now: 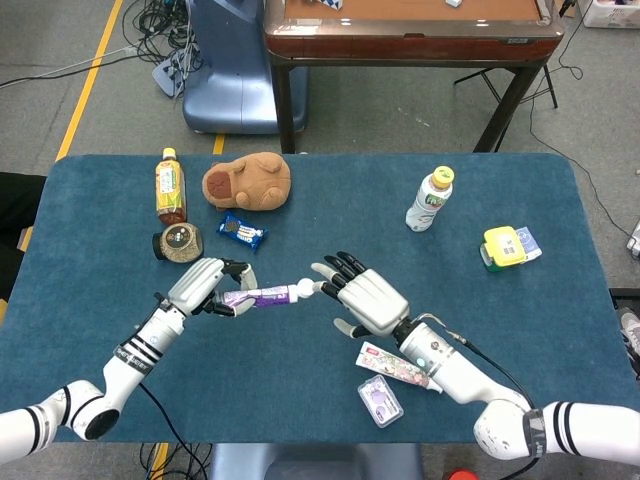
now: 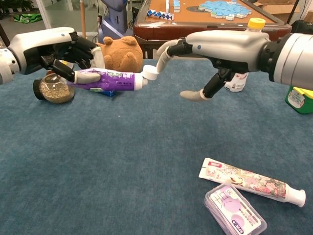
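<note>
- Fingers of the left hand (image 1: 203,285) curl around the purple toothpaste tube (image 1: 258,296), holding it level above the blue table (image 1: 520,330), cap end pointing toward the right hand (image 1: 362,298).
- Right hand's fingers are spread, one fingertip (image 2: 152,74) touching the tube's white cap (image 1: 304,290).
- Behind the left hand sit a jar of grains (image 1: 181,242), a blue packet (image 1: 241,232) and a plush toy (image 1: 248,181).
- Near the right forearm lie a flowered tube (image 2: 252,181) and a clear plastic case (image 2: 234,210).
</note>
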